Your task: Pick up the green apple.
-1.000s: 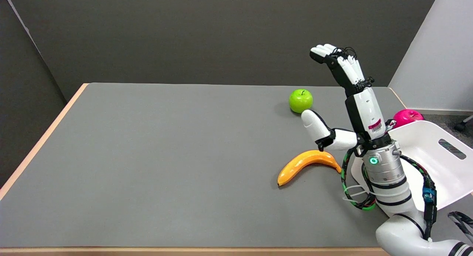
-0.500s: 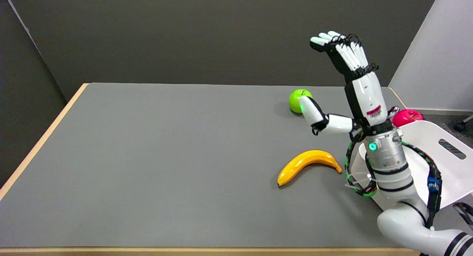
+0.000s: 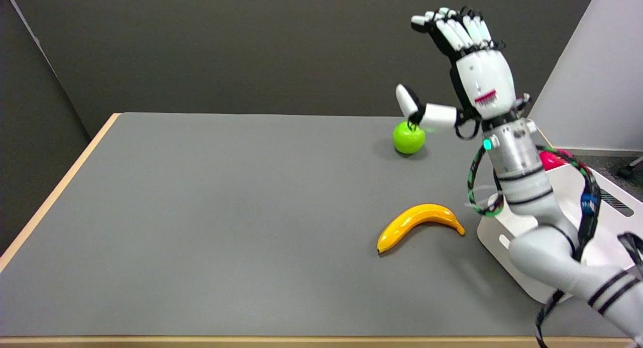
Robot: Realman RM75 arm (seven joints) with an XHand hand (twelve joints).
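The green apple (image 3: 408, 139) sits on the grey table (image 3: 201, 212) near its far right part. My right hand (image 3: 464, 69) is raised in the air above and to the right of the apple, fingers spread and pointing up, thumb stretched out to the left. In the picture the thumb tip lies just above the apple's top. The hand holds nothing.
A yellow banana (image 3: 419, 222) lies nearer the front, left of my right arm. A white tray (image 3: 598, 212) stands at the table's right edge, with a pink apple (image 3: 552, 159) partly hidden behind the arm. Tan edges border the table on the left and front.
The right arm has lifted and reached farther across the table toward the apple. The hand went up and a little left, and the thumb now shows above the apple instead of below it.
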